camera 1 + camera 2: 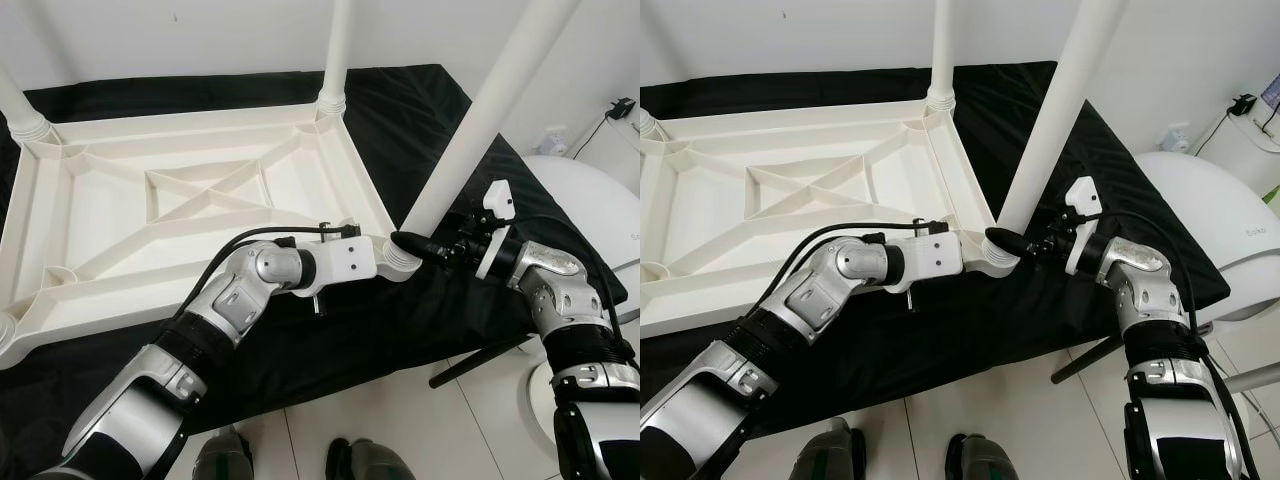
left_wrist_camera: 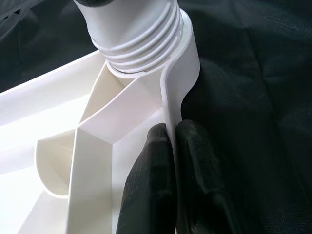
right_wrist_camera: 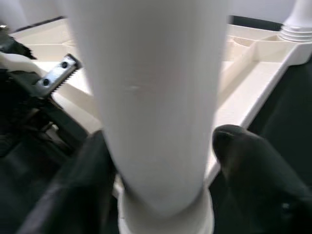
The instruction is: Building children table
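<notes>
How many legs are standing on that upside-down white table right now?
4: one at the far left corner, one at the far right corner, one at the near right corner, between the right gripper fingers. The near left corner's socket holds the fourth leg's threaded base.

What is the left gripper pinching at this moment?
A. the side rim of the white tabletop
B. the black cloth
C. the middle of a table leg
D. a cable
A: the left gripper has one finger on each side of the tabletop rim, below the threaded leg socket.

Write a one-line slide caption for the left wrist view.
Left tool pinches the rim of the upturned white tabletop just below the threaded base of a screwed-in leg.
</notes>
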`<state>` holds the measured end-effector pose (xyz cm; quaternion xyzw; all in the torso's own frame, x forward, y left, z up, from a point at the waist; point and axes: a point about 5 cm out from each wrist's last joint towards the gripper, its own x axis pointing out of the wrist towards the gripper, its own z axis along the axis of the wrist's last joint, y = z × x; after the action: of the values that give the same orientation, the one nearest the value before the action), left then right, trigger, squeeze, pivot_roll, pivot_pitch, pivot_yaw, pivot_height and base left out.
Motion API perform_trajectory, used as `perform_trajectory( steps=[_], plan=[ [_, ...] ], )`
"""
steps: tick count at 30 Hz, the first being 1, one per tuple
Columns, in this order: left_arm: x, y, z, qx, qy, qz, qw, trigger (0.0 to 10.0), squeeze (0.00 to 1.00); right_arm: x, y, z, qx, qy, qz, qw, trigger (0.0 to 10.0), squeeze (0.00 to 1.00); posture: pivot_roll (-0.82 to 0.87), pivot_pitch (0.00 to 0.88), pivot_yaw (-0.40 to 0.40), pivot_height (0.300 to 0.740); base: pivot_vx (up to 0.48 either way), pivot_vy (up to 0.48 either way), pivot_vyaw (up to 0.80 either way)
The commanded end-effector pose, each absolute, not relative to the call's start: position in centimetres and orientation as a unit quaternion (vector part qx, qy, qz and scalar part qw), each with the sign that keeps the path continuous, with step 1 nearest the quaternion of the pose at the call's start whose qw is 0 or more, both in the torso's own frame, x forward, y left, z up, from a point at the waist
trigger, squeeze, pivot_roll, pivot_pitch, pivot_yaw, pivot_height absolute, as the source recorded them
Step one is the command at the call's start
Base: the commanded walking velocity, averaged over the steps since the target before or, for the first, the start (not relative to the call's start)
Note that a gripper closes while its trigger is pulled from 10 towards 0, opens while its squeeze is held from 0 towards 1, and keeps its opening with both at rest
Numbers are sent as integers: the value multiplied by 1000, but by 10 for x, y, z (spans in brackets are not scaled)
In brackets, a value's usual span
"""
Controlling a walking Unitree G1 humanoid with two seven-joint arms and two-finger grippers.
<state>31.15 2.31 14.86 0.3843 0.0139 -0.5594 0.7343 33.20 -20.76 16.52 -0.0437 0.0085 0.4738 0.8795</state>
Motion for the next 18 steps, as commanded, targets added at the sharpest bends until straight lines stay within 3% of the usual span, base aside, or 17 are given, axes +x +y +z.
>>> perform_trajectory(
  steps=[1,9,10,14,15,18],
  plan=[
    [310,21,153,400,-3,-570,717,10000,0,328,-227,162,-44,22,448,893,0,0,-35,61,-47,740,0,0,0],
    [308,20,152,399,-4,-574,715,10000,0,323,-229,155,-39,27,451,891,0,0,-37,59,-47,740,0,0,0],
    [308,20,152,399,-3,-574,715,10000,0,323,-227,154,-44,25,445,894,3569,0,-36,57,-47,740,0,0,0],
    [308,20,152,399,-3,-575,714,10000,0,322,-226,152,-50,21,437,898,3569,0,-36,57,-47,740,0,0,0],
    [307,20,151,399,-3,-575,714,10000,0,322,-222,152,-46,18,430,902,10000,0,-36,55,-46,740,0,0,0],
    [307,20,151,399,-3,-576,713,10000,0,322,-218,151,-40,15,420,907,10000,0,-36,55,-46,740,0,0,0]
  ],
)
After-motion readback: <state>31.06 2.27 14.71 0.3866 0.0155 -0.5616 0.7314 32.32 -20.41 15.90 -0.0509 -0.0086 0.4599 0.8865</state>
